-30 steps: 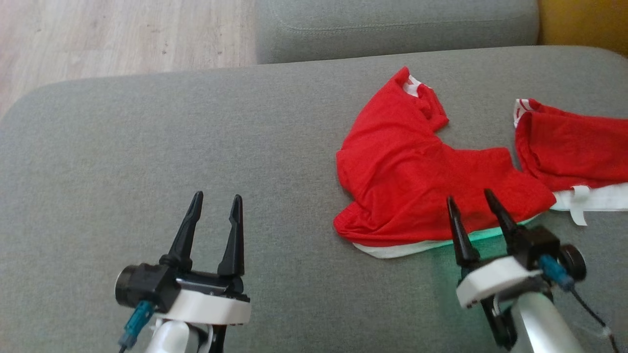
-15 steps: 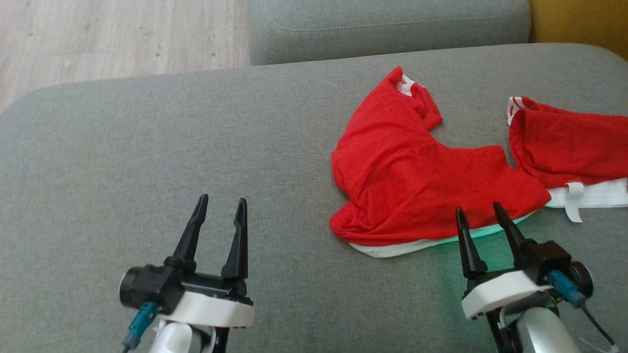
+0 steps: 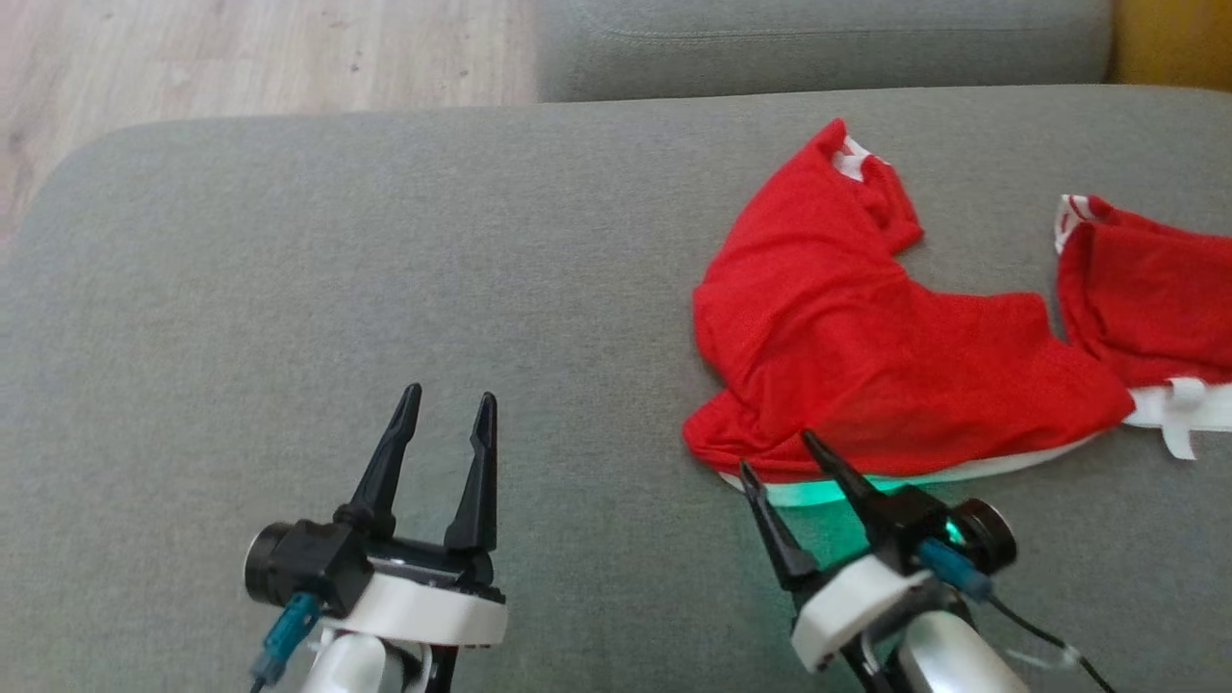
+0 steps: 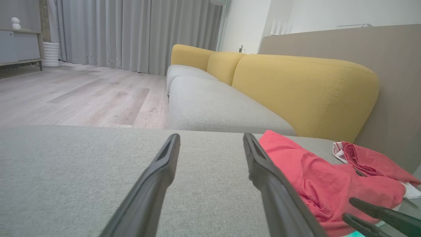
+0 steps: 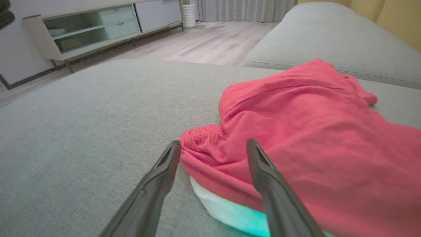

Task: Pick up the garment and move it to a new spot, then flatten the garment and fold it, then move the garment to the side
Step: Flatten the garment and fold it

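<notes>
Head view: the red garment [image 3: 866,356] lies crumpled on the right of the grey cushion [image 3: 337,269]. The left gripper [image 3: 450,393] hovers released over bare cushion, near left. The right gripper [image 3: 775,452], also released, points at the garment's near hem.
Left wrist view: fingers spread, garment at right.
Right wrist view: parted fingers frame the hem's left corner, holding nothing.

The garment [image 3: 866,346] runs off the head view's right edge, its white layer mostly tucked under the red (a thin strip shows); items in the cabinet [image 5: 82,29] shelves are too blurred to name
</notes>
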Robot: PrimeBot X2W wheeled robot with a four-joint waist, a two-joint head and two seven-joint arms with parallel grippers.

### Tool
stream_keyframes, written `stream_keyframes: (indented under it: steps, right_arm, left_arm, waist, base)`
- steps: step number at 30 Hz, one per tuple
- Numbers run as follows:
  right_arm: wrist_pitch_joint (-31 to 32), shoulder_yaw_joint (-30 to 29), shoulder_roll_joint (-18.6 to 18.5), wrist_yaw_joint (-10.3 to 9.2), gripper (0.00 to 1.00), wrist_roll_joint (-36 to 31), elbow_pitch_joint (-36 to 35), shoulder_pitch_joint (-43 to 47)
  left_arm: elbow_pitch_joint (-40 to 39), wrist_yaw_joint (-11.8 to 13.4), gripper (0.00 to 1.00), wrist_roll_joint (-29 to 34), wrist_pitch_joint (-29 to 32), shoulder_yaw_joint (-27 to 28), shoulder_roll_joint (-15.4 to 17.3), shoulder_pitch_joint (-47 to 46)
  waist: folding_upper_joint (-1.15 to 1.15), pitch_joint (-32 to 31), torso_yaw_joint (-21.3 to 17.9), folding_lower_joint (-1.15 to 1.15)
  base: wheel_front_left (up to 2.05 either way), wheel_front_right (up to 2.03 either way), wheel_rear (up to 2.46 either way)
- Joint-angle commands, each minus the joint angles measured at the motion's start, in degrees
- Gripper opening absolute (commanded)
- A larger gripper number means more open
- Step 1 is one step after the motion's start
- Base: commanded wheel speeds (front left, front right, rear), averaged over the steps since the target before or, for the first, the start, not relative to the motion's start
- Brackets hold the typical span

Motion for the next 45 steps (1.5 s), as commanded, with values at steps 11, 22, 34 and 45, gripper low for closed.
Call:
stream_keyframes:
  steps: [11, 22, 34, 45]
  right_arm:
    - [6.35, 6.47, -0.07, 0.39, 1.0, 0.24, 9.73, -10.33]
    - [7.36, 5.85, -0.07, 0.39, 0.0, 5.15, 16.41, -14.55]
    - [-0.83, 19.21, -0.07, 0.39, 0.0, 17.13, 9.58, -18.88]
    - [-1.73, 31.21, -0.07, 0.39, 1.0, 25.61, 13.66, -23.11]
  left_arm:
    - [-1.29, 0.16, 1.0, -0.84, -0.27, 0.75, 0.0, -3.0]
    - [-1.23, 0.32, 1.0, -1.05, -0.27, 0.25, 0.0, -3.44]
    - [-1.09, 0.49, 1.0, -1.22, -0.27, 0.21, 0.0, -3.68]
    - [-0.87, 0.42, 1.0, -1.28, -0.27, 0.07, 0.0, -3.64]
  waist:
    - [0.0, 1.45, 3.86, 0.0]
    - [0.0, 2.48, 5.62, 0.0]
    - [0.0, 2.1, 4.98, 0.0]
    - [0.0, 1.8, 5.66, 0.0]
  base:
    - [0.0, 0.0, 0.0]
    - [0.0, 0.0, 0.0]
    - [0.0, 0.0, 0.0]
    - [0.0, 0.0, 0.0]
